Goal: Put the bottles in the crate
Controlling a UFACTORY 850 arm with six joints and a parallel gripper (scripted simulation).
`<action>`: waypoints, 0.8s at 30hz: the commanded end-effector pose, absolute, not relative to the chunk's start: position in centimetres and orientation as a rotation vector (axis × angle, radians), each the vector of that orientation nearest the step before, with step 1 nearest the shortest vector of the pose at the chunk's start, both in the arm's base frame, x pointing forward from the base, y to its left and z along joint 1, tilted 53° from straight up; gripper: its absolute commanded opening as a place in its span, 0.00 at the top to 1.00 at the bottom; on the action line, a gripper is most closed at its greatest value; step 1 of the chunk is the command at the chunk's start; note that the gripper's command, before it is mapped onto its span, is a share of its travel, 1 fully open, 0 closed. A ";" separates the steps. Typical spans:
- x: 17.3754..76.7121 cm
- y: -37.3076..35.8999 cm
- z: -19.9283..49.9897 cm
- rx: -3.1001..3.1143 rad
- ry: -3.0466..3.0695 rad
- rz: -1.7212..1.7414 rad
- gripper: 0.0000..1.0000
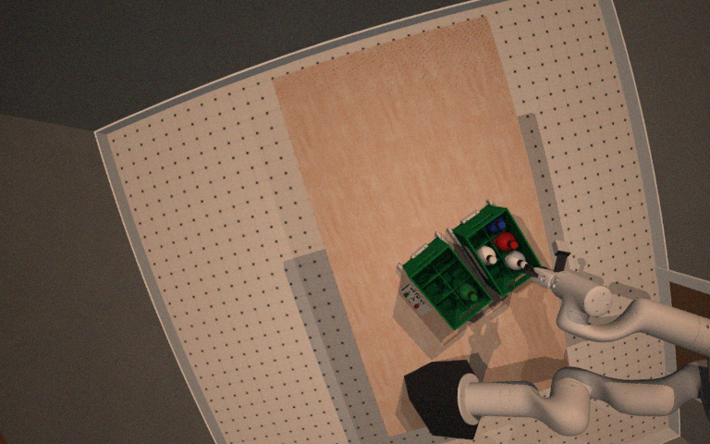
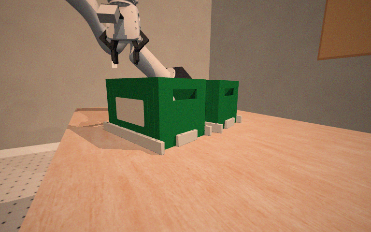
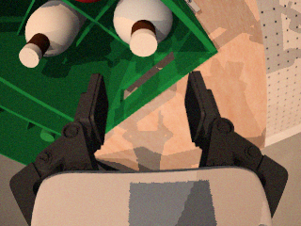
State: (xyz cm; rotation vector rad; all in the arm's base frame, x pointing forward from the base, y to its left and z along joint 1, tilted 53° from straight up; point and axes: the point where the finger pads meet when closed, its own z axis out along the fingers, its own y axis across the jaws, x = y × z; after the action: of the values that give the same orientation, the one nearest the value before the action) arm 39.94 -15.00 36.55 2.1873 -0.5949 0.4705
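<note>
Across the counter (image 1: 376, 156) (image 2: 207, 185) (image 3: 235, 89), the claw (image 1: 529, 271) (image 2: 125, 60) (image 3: 146, 87), parted and empty, should centre over a white bottle (image 1: 504, 240) before descending.

Top view: pick list (image 1: 415, 298) too small to read with confidence; marks blurred. Arm (image 1: 649, 319) (image 2: 153, 61) runs off the right edge here, off the top edge in the exterior view. Exterior view: near crate's walls (image 2: 181, 117) hide nearly all its bottles; only a pale sliver shows through the handle slot. Wrist view: red bottle (image 3: 89, 1) cut by the top edge, only a bit showing.
</note>
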 end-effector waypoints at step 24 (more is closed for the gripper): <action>40.3 -16.8 35.3 2.188 -0.595 0.472 0.35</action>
State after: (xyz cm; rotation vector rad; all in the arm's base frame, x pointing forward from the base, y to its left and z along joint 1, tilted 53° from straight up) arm 40.19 -16.47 35.48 2.1879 -0.5950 0.4698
